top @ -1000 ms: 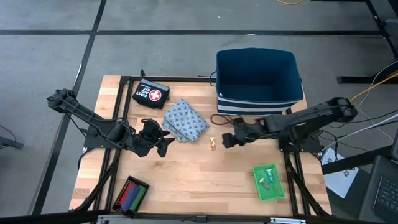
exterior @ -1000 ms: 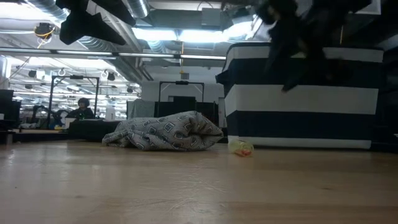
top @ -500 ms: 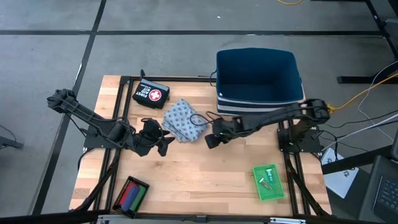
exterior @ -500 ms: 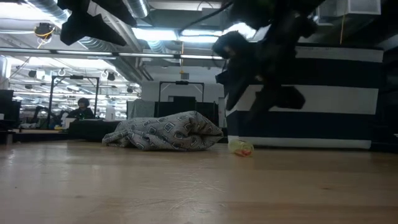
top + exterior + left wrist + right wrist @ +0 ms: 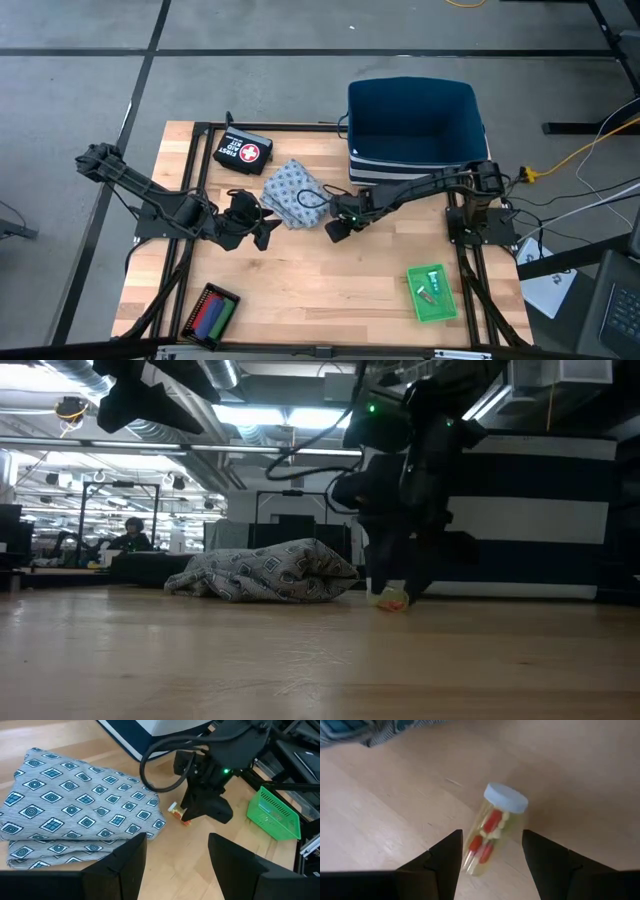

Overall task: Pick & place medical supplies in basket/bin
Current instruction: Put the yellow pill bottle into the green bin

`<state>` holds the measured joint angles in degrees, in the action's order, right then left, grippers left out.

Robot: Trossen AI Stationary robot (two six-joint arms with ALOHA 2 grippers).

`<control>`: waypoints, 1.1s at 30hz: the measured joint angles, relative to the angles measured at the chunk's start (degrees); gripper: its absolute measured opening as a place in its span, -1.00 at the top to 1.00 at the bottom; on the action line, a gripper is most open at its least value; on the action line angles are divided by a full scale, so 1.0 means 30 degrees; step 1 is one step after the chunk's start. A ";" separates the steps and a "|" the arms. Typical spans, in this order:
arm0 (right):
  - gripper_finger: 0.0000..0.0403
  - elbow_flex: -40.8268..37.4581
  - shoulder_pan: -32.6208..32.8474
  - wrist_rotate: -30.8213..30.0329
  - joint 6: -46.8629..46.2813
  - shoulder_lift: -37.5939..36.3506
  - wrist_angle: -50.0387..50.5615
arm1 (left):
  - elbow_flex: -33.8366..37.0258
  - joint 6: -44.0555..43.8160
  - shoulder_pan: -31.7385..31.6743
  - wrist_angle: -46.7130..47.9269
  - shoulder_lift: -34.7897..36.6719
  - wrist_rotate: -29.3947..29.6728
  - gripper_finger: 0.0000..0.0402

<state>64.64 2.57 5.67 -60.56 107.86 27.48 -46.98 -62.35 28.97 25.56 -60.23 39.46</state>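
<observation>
A small clear vial point(image 5: 492, 827) with a pale blue cap and red and cream capsules inside lies on its side on the wood, seen in the low view point(image 5: 388, 598) and the left wrist view point(image 5: 176, 811). My right gripper point(image 5: 490, 867) is open, low over the vial, one finger on each side of its bottom end; in the high view the gripper point(image 5: 337, 228) hides the vial. The grey-blue patterned folded cloth point(image 5: 293, 192) lies flat to the left of it. My left gripper point(image 5: 262, 232) is open and waits at the cloth's near side.
A dark blue bin point(image 5: 415, 120) with striped sides stands at the far right. A black first-aid pouch point(image 5: 242, 153) lies far left. A green basket point(image 5: 431, 292) sits near right, and a dark tray point(image 5: 208, 311) with red, green and blue items sits near left.
My right gripper has swung from in front of the bin toward the table's left and come down around the vial. The vial, the cloth and my left arm have stayed where they were.
</observation>
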 joint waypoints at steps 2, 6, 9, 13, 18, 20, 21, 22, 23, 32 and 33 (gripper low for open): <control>-0.03 0.0010 -0.0007 0.0050 0.0080 0.0210 0.0010 | 0.0000 0.0000 0.0000 0.0008 0.0000 0.0008 -0.04; 0.05 0.0073 -0.0015 0.0283 0.0425 0.0494 0.0076 | 0.0000 0.0004 0.0000 0.0015 0.0000 0.0016 -0.04; 0.18 0.0067 -0.0007 0.0277 0.0485 0.0527 0.0147 | 0.0000 0.0000 0.0000 0.0015 0.0000 0.0053 -0.04; 0.37 0.0035 -0.0015 0.0384 0.0633 0.0507 0.0245 | 0.0000 0.0007 -0.0065 0.0000 0.0000 0.0205 -0.04; 0.53 0.0029 -0.0022 0.0870 0.0787 0.0487 0.0101 | 0.0000 0.0199 -0.0339 -0.0015 0.0000 0.0134 -0.04; 0.53 0.0000 -0.0002 0.1064 0.0855 0.0349 0.0067 | 0.0000 0.0306 -0.0379 -0.0022 0.0000 0.0004 -0.04; 0.51 -0.0024 0.0018 0.1178 0.0845 0.0218 0.0167 | 0.0000 0.0342 -0.0375 -0.0024 0.0000 -0.0010 -0.04; 0.49 -0.0066 0.0032 0.1333 0.0833 -0.0033 0.0471 | 0.0000 0.0342 -0.0372 -0.0022 0.0000 -0.0021 -0.04; 0.46 -0.0080 0.0053 0.1343 0.0832 -0.0353 0.0698 | 0.0000 0.0321 -0.0372 -0.0023 0.0000 -0.0049 -0.04; 0.44 -0.0044 0.1128 -0.0450 -0.0637 -0.5141 0.4198 | 0.0000 0.0357 -0.0372 -0.0028 0.0000 -0.0159 -0.04; 0.46 -0.0044 0.1395 -0.0624 -0.0952 -0.5846 0.4742 | 0.0000 0.0357 -0.0372 -0.0036 0.0000 -0.0159 -0.04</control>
<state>64.51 6.75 3.80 -63.42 90.32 41.70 -46.98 -61.28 27.86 25.45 -60.23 38.98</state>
